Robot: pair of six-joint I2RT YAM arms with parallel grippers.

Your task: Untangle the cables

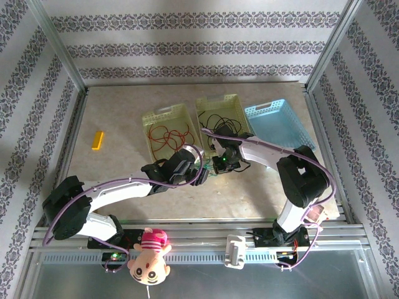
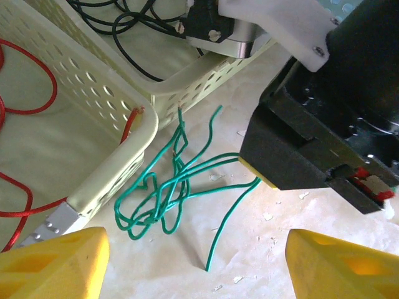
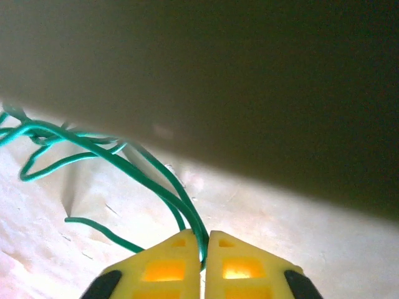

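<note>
Left wrist view, item one: green cable point(image 2: 168, 193), a thin glossy wire, is lying on the pale table point(image 2: 268, 255) just outside the corner where two baskets meet. It is crossing over itself in a loose knot of several loops, with one end rising toward the basket wall and another trailing toward the camera.

Item two: red cable point(image 2: 28, 109) is curling in wide loops inside the left yellow-green basket point(image 2: 118, 162), one tip poking over the rim.

Item three: black cable point(image 2: 128, 28) is coiling inside the middle yellow-green basket point(image 2: 206, 75).

Item four: left gripper point(image 2: 196, 261) is hovering over the green knot, its yellow fingers spread wide and gripping nothing.

Item five: right gripper point(image 3: 204, 249) is pinching green strands between its pressed-together yellow fingers, low over the table.

Other stock, seen from the top external camera: a blue basket point(image 1: 274, 121) is sitting right of the middle one, and a yellow block point(image 1: 97, 139) is lying well apart on the left.
</note>
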